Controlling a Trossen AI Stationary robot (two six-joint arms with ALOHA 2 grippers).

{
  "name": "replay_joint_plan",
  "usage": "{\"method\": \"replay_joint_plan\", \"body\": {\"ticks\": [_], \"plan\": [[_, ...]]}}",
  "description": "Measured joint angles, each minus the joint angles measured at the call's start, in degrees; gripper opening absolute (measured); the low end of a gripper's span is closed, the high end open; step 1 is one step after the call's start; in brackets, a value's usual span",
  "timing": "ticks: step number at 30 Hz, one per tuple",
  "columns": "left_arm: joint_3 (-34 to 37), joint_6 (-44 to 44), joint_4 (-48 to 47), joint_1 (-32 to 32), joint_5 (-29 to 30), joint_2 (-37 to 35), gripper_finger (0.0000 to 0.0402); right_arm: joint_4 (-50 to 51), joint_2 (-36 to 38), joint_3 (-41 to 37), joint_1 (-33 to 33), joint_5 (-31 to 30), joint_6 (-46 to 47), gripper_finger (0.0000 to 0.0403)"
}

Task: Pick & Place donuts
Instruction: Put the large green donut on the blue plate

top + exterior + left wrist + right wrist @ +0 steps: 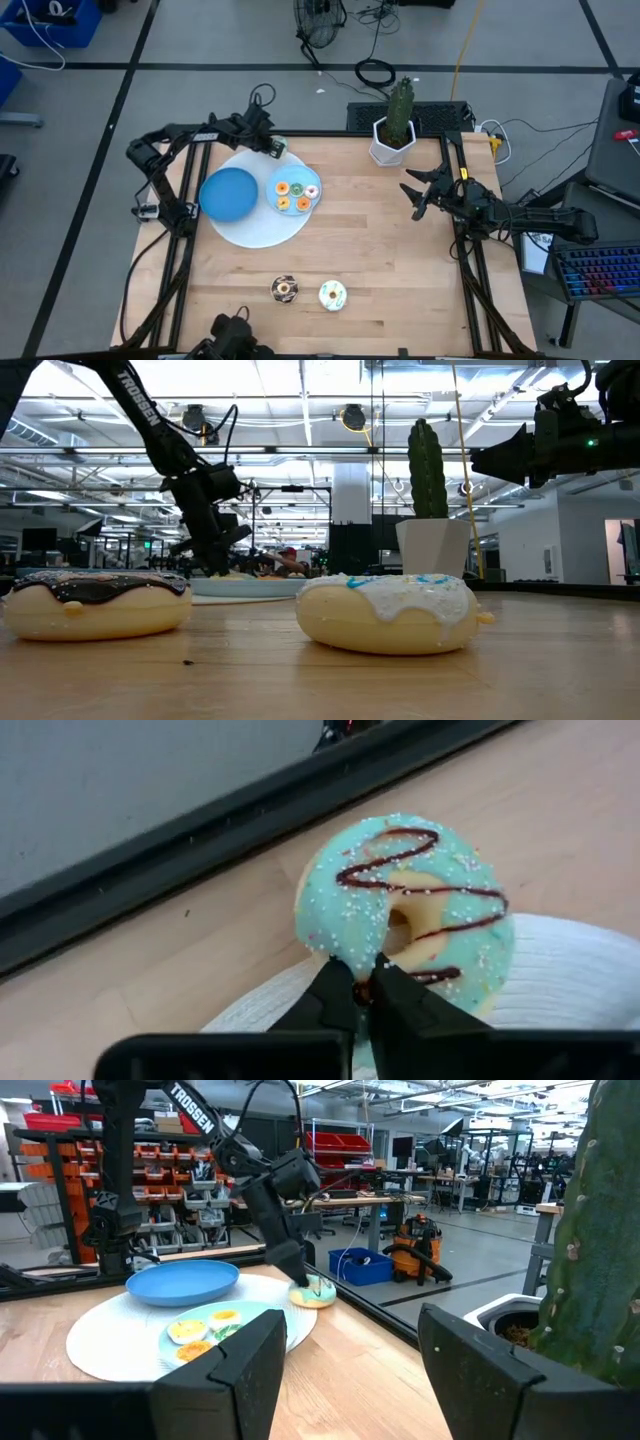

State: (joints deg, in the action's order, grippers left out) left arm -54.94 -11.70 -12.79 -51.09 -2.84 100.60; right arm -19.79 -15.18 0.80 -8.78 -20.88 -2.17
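Note:
A teal-iced donut with a chocolate drizzle [405, 900] sits at the far rim of the big white plate [255, 228]. My left gripper [365, 988] comes down on it and is shut on it; the same donut [315, 1293] shows in the right wrist view. Several small donuts [296, 192] lie on a light blue plate. A chocolate donut [284, 289] and a white-iced donut [332, 295] rest flat on the table near its near edge. My right gripper [413, 195] hovers open over the table's right side, touching nothing. My left gripper pinches the teal donut's ring [362, 952] between its two fingers, on the side nearest the wrist camera, the fingertips almost together. The fingers come from above, slanting down from the far left. The donut lies level over the white plate's far rim [560, 970]; whether it is lifted clear I cannot tell.
A bright blue plate [228, 193] stands on the white plate's left part. A white pot with a cactus [393, 135] is at the table's far edge, close to the right gripper. Bare wood lies in the table's middle and right [390, 250].

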Motion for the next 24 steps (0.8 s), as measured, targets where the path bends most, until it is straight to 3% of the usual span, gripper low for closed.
{"method": "replay_joint_plan", "body": {"ticks": [5,13,20,24], "plan": [[0.0,-0.01,-0.17,0.03,-0.32,-3.25,0.0042,0.01,0.0,0.01,0.0,-0.01,0.01,0.0212],[0.0,-0.02,-0.84,1.37,-6.2,-10.67,0.001,0.0,0.01,0.0,-0.01,-0.02,0.02,0.0212],[0.0,-0.02,-3.77,4.09,-11.09,-19.44,0.0046,0.01,0.0,0.0,0.0,-0.02,0.02,0.0212],[0.0,1.38,-9.45,6.05,-11.09,-24.7,0.0036,0.02,0.01,0.01,-0.02,-0.01,0.02,0.0212]]}}
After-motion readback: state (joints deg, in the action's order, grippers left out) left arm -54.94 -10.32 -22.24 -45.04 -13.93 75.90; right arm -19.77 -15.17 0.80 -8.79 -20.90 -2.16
